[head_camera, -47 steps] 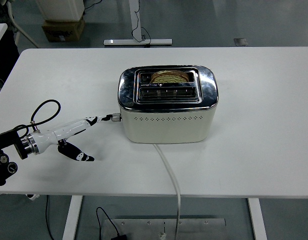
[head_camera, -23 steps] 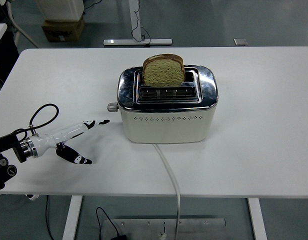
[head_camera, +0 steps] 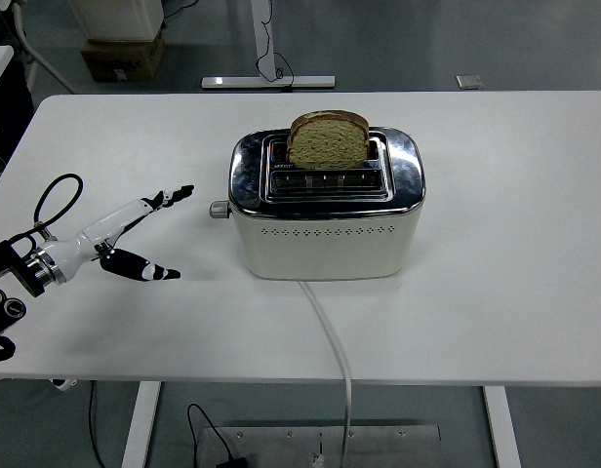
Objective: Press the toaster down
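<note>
White table (head_camera: 496, 292) fills most of frame, near edge along the bottom. Behind it at the top: grey floor, a white stand base (head_camera: 269, 82) at top centre, a cardboard box (head_camera: 123, 57) in the upper left corner.

Toaster (head_camera: 326, 205) sits centre frame, cream body, chrome top. One bread slice (head_camera: 328, 138) stands up out of the rear slot. Lever knob (head_camera: 218, 209) on the toaster's left end, high up near the chrome rim. White power cord (head_camera: 330, 336) runs from the front of the body down over the near edge.

Left hand (head_camera: 125, 239) comes in from the lower left: fingers spread and released, holding nothing. Fingertips (head_camera: 180, 192) point up-right toward the toaster, clear of the knob and not touching anything. Thumb sticks out separately just above the tabletop. Black cable loop (head_camera: 57, 200) behind the wrist.

Versus 0.5 s ago: hand has pulled back left and lifted, fingertips further from the knob. Bread has settled a bit lower and shifted right in the slot. Knob unchanged, up. 1 s ago the fingers were on the knob and bread was down inside.

Right hand not in view.
</note>
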### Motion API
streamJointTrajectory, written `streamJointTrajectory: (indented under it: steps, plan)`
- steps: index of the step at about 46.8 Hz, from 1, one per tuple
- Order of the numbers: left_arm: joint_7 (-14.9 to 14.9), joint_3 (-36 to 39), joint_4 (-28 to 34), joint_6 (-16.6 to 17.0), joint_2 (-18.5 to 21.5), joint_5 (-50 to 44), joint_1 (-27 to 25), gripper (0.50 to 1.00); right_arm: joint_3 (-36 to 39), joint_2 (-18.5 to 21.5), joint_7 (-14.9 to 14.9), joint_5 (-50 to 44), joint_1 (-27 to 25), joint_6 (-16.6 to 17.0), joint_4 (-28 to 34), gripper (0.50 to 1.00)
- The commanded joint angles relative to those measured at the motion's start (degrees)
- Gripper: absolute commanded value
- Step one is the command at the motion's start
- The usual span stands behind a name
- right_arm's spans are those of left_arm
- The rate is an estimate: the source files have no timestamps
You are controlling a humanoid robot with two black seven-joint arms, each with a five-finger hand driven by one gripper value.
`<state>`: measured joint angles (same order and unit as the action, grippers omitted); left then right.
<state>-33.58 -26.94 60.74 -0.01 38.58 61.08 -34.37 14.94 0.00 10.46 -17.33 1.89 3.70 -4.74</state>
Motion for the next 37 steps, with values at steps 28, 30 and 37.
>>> streamJointTrajectory:
  steps: [28,30,37]
  plan:
    - [0.09,-6.19,-1.15,-1.13,0.27,-34.53,-1.57,1.000,0.00,0.00,0.00,0.01,0.04,0.08,0.00,0.998]
    - [0.09,-6.37,-1.59,-1.13,-0.43,-36.64,-1.57,1.000,0.00,0.00,0.00,0.01,-0.04,-0.01,0.00,0.998]
    - [0.18,-6.81,-2.91,-1.13,-2.63,-42.71,-1.66,1.000,0.00,0.00,0.00,0.01,-0.04,-0.01,0.00,0.998]
